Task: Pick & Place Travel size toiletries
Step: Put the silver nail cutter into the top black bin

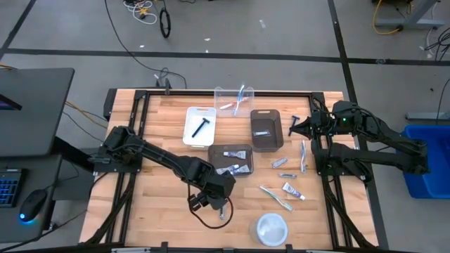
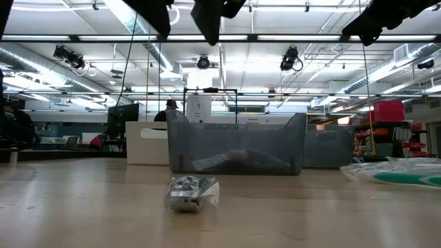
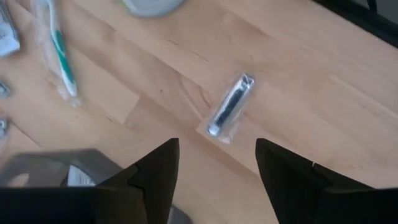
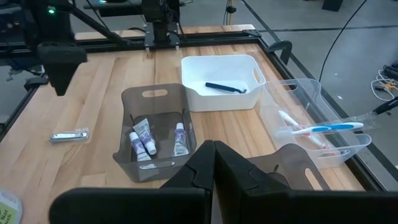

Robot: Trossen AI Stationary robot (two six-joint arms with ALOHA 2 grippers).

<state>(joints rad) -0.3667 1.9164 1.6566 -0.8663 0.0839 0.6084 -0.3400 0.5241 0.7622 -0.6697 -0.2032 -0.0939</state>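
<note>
Your left gripper [image 3: 217, 165] hangs jaws wide over the small silvery clipper-like item in a clear wrapper [image 3: 229, 109] lying loose on the wooden table [image 3: 323, 93] — lined up to grab it. Right gripper [image 4: 214, 163] is shut, parked near the dark grey bin [image 4: 155, 134].

Four bins sit on the wooden table in the overhead view: one white bin [image 1: 199, 126] at upper centre, one clear bin [image 1: 234, 99] above it to the right, and two dark grey bins [image 1: 266, 129] [image 1: 233, 159] in the middle. The white bin holds one black razor [image 1: 201, 126]. The clear bin holds two toothbrushes [image 4: 326, 129], one of them blue. One round white dish [image 1: 271, 228] stands at the bottom centre. One wrapped silvery item [image 1: 224, 210] lies alone at lower centre. About six loose toiletries [image 1: 292, 190] lie scattered right of centre. Two arms reach over the table.
</note>
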